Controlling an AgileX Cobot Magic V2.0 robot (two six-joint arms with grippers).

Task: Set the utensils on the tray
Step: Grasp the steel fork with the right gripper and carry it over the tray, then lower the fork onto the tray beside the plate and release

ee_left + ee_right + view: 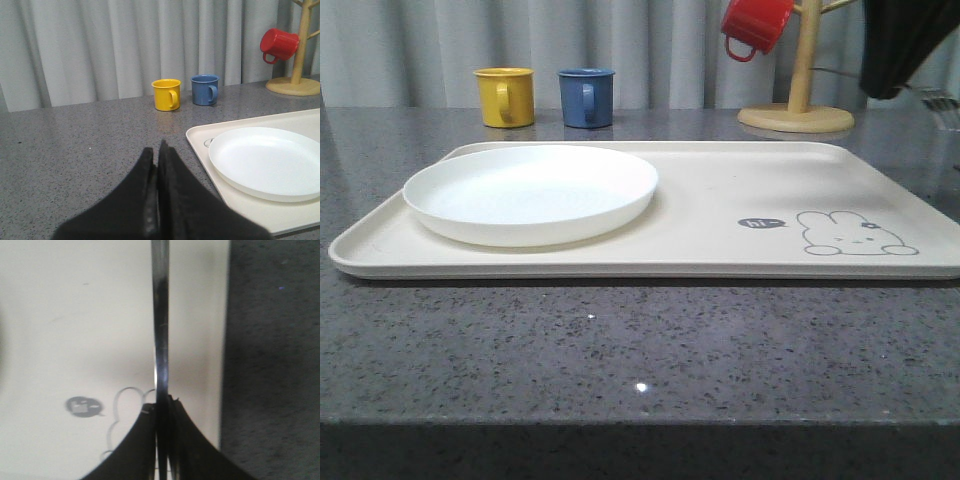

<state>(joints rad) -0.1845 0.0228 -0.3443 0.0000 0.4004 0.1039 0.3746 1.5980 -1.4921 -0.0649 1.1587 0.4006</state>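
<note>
Pinching a long, thin, shiny silver metal utensil (161,320), the right claw (162,440) hangs above the large flat cream rectangular tray (60,315), by its rim and the grey rabbit drawing (125,405) with its small dark speech bubble (83,407), lettering blurred. The left claw (156,165), black fingers pressed together and empty, hovers over the speckled grey stone counter (75,145) beside the tray's round white plate (270,160). Beyond stand a yellow mug (166,94) and a blue mug (204,89).

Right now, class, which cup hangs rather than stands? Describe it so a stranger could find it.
Start at the tray, then look behind its far right corner to the wooden stand. The red cup hangs there, while the yellow cup and blue cup stand on the counter.
</note>
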